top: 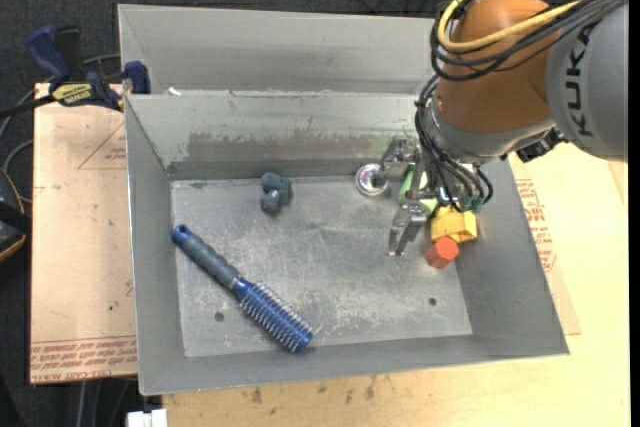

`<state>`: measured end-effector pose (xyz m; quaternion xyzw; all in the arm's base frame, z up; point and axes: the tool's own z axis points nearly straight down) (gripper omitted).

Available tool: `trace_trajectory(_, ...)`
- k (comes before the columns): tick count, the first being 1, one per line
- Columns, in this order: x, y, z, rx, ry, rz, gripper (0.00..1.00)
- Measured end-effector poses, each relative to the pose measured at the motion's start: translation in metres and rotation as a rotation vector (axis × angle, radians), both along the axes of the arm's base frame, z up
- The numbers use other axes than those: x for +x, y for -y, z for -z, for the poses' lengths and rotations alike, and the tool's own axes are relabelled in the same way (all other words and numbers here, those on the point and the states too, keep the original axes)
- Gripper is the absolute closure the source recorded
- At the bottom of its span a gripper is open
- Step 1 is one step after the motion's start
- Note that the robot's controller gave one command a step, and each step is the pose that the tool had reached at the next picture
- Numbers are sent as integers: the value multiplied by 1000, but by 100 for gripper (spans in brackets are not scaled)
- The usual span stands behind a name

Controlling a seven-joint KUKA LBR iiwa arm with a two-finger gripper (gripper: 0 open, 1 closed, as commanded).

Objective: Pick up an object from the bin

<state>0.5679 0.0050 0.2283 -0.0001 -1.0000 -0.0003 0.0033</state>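
**Camera view: end effector low at the bin's 3 o'clock side, nothing lifted yet**

Status: The end effector [403, 237] hangs low over the floor of the bin [300, 130], toward 3 o'clock from the floor's centre. I see a green thing between its tips. It is apart, because the tips read as two separate metal shapes against the grey floor.

Nearest things: A yellow block [455, 224] lies just beside the end effector at its 3 o'clock. A red piece [441, 253] lies at its 4 o'clock, touching or nearly touching the block. A silver round thing [371, 179] sits at its 11 o'clock, by the foot of the back wall.

Farther off: A grey-blue lump [274, 192] lies at 11 o'clock on the floor. A blue hairbrush [240, 290] lies slantwise at 7 o'clock. Both are well apart from the end effector.

Progress (judgement): The pick is not done, as everything rests on the floor. Still to do are closing on one thing, most likely the green thing, and lifting it clear.

Hidden or unclear:
- The orange cover [495, 65] and its cables hide the bin's 2 o'clock corner and the upper part of the end effector.
- Whether the tips touch the floor cannot be judged.
- The kind of thing the red piece and the silver thing are stays unclear.
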Motion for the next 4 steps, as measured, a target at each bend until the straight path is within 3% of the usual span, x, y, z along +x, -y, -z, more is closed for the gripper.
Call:
trace_trajectory(1,26,-60,78,3,1,42,0)
trace_trajectory(2,-40,3,81,-3,1,150,0)
trace_trajectory(3,-27,-29,64,2,11,-127,0)
trace_trajectory(4,-87,-97,100,4,2,-265,0)
